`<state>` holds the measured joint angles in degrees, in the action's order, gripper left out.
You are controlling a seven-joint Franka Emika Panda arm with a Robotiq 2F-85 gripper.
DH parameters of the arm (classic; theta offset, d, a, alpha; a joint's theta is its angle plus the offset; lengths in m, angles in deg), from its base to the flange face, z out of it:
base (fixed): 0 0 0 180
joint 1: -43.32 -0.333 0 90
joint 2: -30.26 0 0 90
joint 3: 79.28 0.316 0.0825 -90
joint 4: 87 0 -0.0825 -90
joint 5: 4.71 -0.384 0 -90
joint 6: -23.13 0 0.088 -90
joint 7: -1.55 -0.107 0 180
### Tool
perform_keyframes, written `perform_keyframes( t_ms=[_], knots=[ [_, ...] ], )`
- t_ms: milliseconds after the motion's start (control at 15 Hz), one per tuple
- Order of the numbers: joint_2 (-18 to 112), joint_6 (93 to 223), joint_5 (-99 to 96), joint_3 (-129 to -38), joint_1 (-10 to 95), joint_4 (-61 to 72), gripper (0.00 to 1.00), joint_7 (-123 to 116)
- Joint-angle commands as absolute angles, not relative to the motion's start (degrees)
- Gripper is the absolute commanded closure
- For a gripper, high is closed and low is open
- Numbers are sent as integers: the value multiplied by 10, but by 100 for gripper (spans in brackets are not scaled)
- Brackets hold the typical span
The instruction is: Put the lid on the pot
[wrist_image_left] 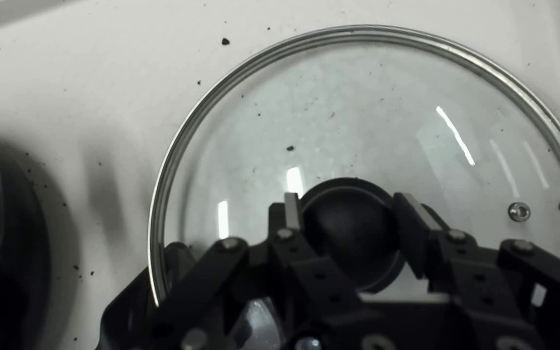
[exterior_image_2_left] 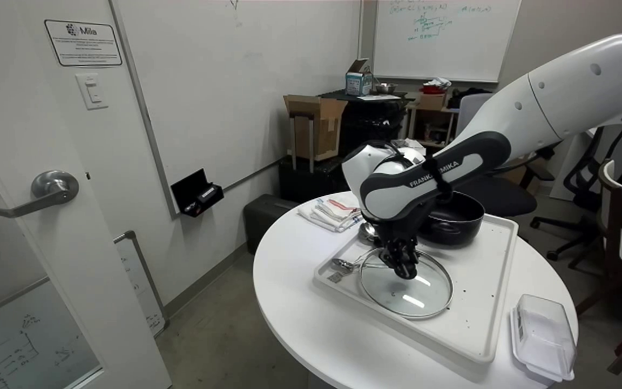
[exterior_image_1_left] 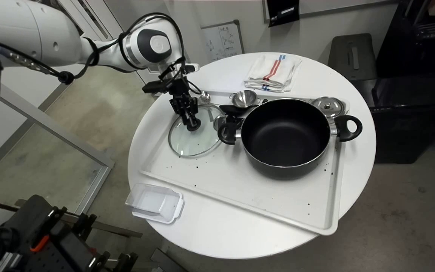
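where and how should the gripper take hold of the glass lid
Probably by its dark centre knob, from above, pinching opposite sides. The lid lies knob up, so this raised part faces the gripper, which straddles it. The thin metal rim sits low near the tray, so it is likely harder to grip.

Lid (exterior_image_1_left: 196, 143) just beside pot (exterior_image_1_left: 286, 132) — pot on tray (exterior_image_1_left: 223, 175)

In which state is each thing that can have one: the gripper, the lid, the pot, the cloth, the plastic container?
Lid: lying in the tray, knob up, off the pot.
Gripper: jaws on both sides of the lid's knob; tightness unclear.
Pot: upright, uncovered.
Cloth: folded.
Plastic container: see-through; whether closed, I cannot tell.
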<state>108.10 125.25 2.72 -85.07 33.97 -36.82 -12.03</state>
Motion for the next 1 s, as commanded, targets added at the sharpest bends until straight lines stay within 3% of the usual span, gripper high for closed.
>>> perform_keyframes(
  t_ms=[0,933],
  knots=[
    [1044,1238,32,-848,329,-352,76,-106],
    [875,1251,22,-830,318,-226,76,-117]
  ],
)
